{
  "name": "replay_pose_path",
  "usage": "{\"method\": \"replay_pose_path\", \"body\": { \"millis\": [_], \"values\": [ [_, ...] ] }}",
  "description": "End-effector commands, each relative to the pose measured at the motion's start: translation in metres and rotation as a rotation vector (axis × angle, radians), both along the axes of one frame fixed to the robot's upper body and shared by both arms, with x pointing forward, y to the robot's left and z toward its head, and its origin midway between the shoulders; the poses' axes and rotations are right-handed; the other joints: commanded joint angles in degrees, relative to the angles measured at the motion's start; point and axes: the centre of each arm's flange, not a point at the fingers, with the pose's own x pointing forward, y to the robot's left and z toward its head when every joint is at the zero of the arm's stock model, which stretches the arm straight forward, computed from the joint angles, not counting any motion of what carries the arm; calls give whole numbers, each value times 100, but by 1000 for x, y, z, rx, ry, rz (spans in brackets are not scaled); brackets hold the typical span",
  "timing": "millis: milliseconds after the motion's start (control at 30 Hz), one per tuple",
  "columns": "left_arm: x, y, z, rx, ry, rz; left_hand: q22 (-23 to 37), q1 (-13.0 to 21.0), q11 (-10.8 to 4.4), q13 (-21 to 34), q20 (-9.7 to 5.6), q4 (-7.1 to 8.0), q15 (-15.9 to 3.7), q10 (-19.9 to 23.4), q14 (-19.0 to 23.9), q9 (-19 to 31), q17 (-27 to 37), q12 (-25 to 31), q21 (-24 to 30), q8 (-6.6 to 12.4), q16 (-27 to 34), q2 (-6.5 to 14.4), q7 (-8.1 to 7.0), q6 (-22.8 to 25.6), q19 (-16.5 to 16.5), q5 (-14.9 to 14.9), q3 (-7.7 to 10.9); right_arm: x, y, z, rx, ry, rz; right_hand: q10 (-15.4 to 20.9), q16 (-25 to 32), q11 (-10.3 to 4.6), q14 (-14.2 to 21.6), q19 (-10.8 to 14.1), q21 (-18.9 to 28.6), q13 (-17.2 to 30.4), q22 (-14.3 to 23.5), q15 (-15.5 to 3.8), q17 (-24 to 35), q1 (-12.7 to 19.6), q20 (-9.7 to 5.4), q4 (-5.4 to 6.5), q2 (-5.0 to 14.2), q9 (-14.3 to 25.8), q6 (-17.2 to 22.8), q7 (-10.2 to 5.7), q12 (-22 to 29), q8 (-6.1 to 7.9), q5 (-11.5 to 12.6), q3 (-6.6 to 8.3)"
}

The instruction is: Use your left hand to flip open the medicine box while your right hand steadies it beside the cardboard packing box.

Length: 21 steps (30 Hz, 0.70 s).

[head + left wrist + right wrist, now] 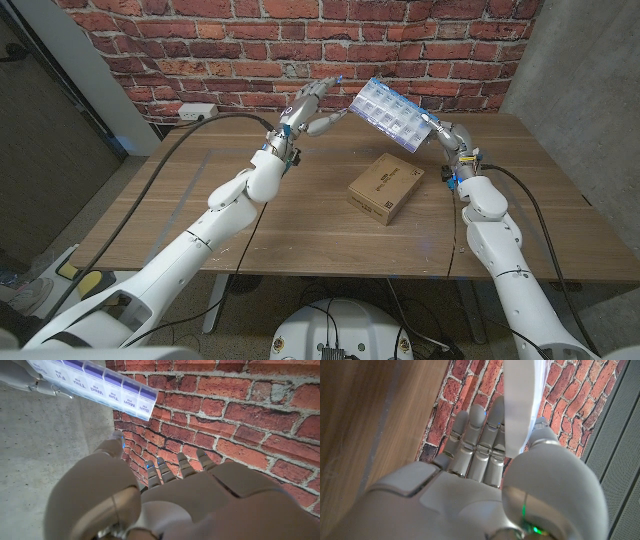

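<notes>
Pill box aloft, lids not yet flipped

My right hand (pixel 441 135) grips the clear purple-lidded weekly medicine box (pixel 391 113) above the brown cardboard packing box (pixel 385 188); my left hand (pixel 310 108), empty with fingers apart (just beside it), should lift one lid gently.

You face a red brick wall (pixel 200 40) with pale mortar running behind the wooden table (pixel 200 200), whose brown top shows faint scuffs. A white power outlet (pixel 197 110) sits against the bricks toward your left, on the table's far edge. A plain grey concrete wall (pixel 580 70) closes off your right side. A dark grey panel (pixel 50 110) stands on your left. Light falls evenly.
</notes>
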Motion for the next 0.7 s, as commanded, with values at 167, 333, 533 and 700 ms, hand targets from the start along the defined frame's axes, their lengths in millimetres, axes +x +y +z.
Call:
{"method": "replay_pose_path", "body": {
  "millis": [167, 333, 533, 700],
  "values": [
    [-15, -19, -21, 153, -125, -2, 53, 532, -22, -175, 25, -328, -310, 547, 347, -23, 13, 89, 133, 255, 102, 416, -2, 638, -73, -23, 429, -6, 18, 5, 49, -13, -77, 320, -85, -256, 88, 49, 84, -17, -28, -526, 30, 599, -347, 8, 516, 26, 50, -3, -31, -21, 46, 47],
    [-17, -23, -24, 169, -154, 4, 60, 516, -33, -230, 3, -332, -368, 738, 481, -31, 24, 112, 214, 328, 144, 419, -12, 836, 33, -50, 453, -8, 24, 9, 54, -28, -84, 327, -92, -264, 94, 47, 92, 11, -37, -523, 89, 605, -345, 7, 517, 23, 58, -12, -25, -28, 47, 51],
    [-18, -29, -28, 181, -201, 38, 61, 305, -45, -421, -411, -370, -753, 1290, 1044, -56, 58, 130, 756, 442, 306, -42, -30, 1163, 1057, -44, 148, -10, 31, 14, 53, -48, -98, 330, -115, -269, 117, 48, 100, 15, -47, -523, 133, 608, -351, 7, 513, 18, 68, -7, -43, -39, 46, 49],
    [-16, -33, -29, 213, -157, 59, 132, 167, -43, -527, -762, -279, -906, 1618, 1504, -92, 195, 121, 1149, 520, 510, -65, -13, 1450, 1631, -16, -3, -11, 35, 16, 56, -63, -99, 349, -135, -261, 127, 46, 104, -4, -51, -525, 166, 606, -352, 11, 514, 20, 71, -6, -61, -46, 46, 47]
  ]
}}
